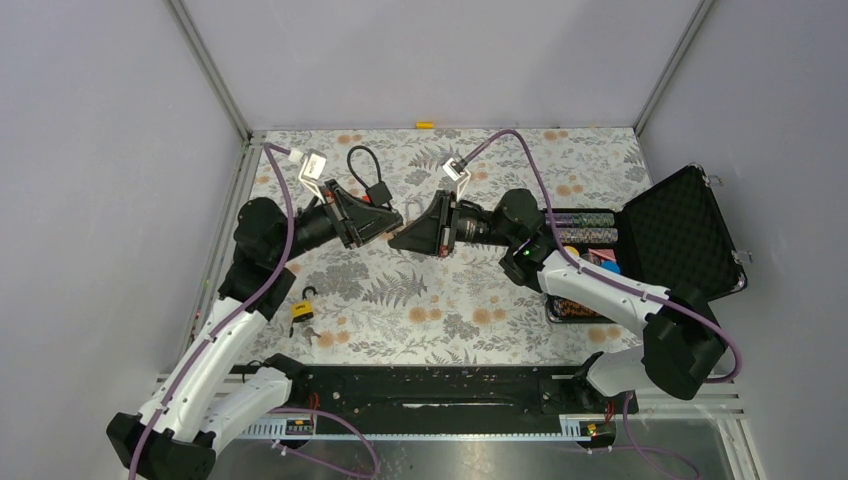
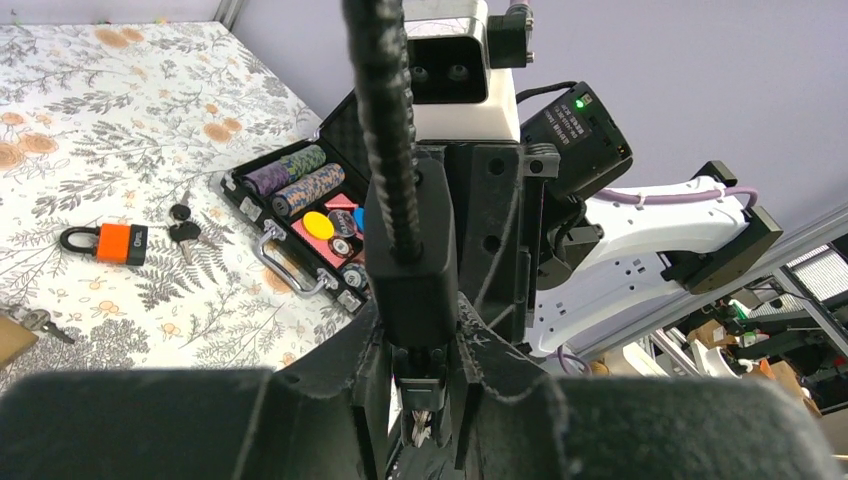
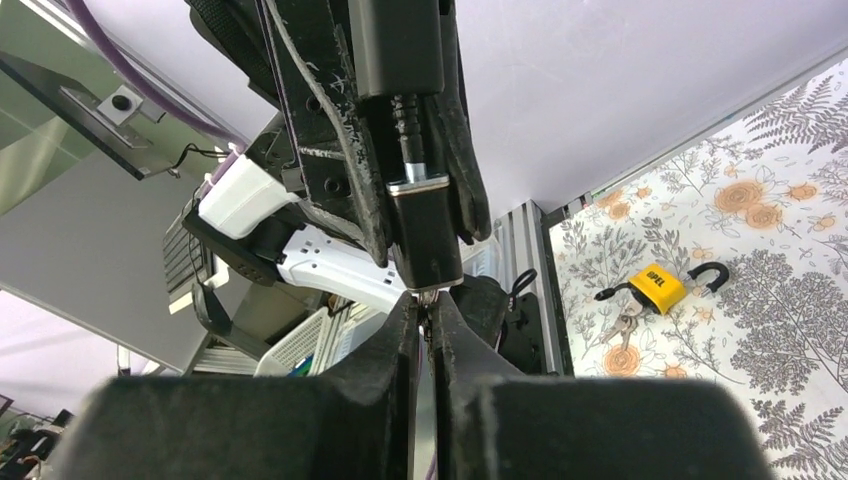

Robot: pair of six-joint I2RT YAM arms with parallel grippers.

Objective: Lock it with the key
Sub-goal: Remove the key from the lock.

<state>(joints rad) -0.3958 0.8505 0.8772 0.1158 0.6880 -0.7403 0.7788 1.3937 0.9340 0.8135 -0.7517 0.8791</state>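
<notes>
A black cable lock (image 2: 410,250) is held in mid-air over the table's middle, its cable loop (image 1: 362,162) rising behind it. My left gripper (image 2: 425,335) is shut on the lock's body, one finger on each side. My right gripper (image 3: 428,300) faces it from the other side. It is shut on a thin metal key (image 3: 428,296), of which only a sliver shows between the fingertips. That sliver meets the lock's near end (image 3: 425,245). In the top view the two grippers meet tip to tip, left gripper (image 1: 395,215) against right gripper (image 1: 398,240).
A yellow padlock (image 1: 302,310) with keys lies near the left arm. An open black case (image 1: 680,235) of poker chips sits at the right. In the left wrist view an orange padlock (image 2: 115,243) and loose keys (image 2: 182,228) lie on the floral cloth beside the case.
</notes>
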